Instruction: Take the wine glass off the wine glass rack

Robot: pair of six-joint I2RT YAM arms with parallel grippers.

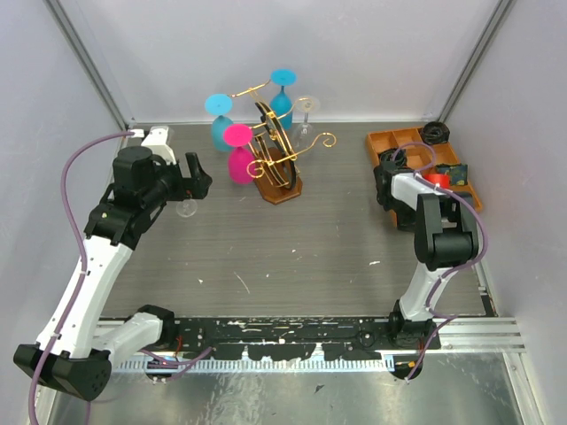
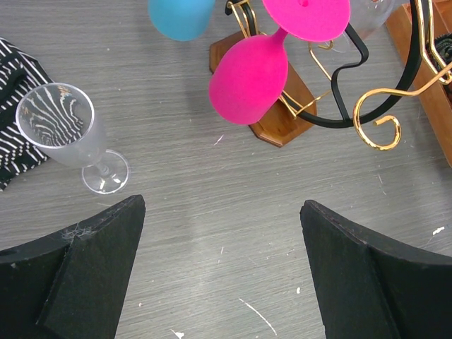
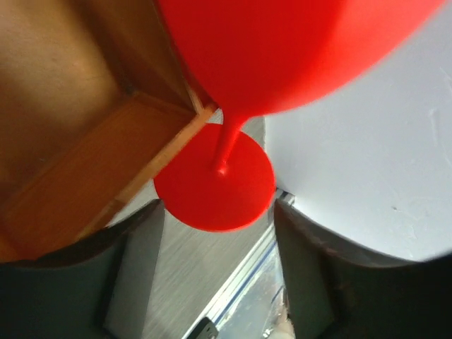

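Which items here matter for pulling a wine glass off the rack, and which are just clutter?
Job:
- wine glass rack
- pink glass hanging on it
- blue glasses hanging on it
- left hand, open, facing the rack

Lying about:
- clear flute standing on the table
- orange tray
- red glass at the tray

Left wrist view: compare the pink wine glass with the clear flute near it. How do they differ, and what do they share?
Colour: the pink wine glass is opaque, while the clear flute is see-through.
Pose: the pink wine glass hangs upside down on the wine glass rack, foot up. The clear flute stands on the table, rim up.
Shape: the pink wine glass has a rounded bowl, and the clear flute's is narrow.
Both are stemmed glasses with a round foot.
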